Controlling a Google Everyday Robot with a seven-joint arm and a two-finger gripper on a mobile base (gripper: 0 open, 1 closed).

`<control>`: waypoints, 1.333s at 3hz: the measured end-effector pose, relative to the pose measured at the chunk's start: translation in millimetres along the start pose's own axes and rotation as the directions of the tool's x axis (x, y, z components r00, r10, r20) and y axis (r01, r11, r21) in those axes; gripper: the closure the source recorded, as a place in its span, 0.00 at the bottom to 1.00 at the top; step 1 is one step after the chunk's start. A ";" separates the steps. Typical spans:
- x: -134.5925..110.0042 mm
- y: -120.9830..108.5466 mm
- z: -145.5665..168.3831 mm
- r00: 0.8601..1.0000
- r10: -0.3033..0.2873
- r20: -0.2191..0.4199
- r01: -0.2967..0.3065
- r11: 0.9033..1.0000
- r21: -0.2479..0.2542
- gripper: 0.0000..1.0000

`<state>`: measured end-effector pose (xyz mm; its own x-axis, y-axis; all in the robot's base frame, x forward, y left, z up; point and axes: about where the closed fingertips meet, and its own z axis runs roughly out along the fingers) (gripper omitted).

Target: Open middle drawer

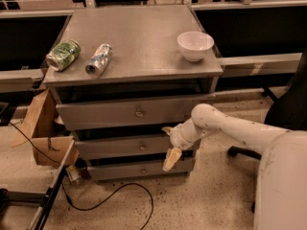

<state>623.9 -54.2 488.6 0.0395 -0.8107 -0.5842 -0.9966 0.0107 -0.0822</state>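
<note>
The middle drawer (120, 146) is the grey front of medium height in the metal cabinet, with a small round brass knob (142, 147). It sits closed, between the taller top drawer (110, 113) and the shorter bottom drawer (129, 170). My gripper (169, 144) is in front of the right part of the middle drawer, a short way right of the knob and not touching it. It is open: one pale fingertip (171, 158) points down over the bottom drawer, and the other shows near the middle drawer's upper edge.
On the cabinet top (144, 42) lie a green can (63, 54), a silver can (98, 60) and a white bowl (195, 45). An open cardboard box (45, 138) and a cable (110, 195) are on the floor at left. An office chair (288, 114) stands at right.
</note>
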 end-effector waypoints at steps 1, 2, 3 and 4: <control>1.4 -9.0 15.6 0.999 0.002 0.034 -0.003 1.000 0.011 0.00; -3.1 -17.1 27.6 0.997 -0.016 0.077 0.013 0.999 0.048 0.00; -9.3 -21.6 41.3 0.995 -0.035 0.092 0.029 0.997 0.066 0.00; -13.5 -22.8 54.9 0.996 -0.045 0.081 0.040 0.998 0.055 0.16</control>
<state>650.1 -11.4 454.1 0.0897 -0.7603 -0.6433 -0.9887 0.0101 -0.1498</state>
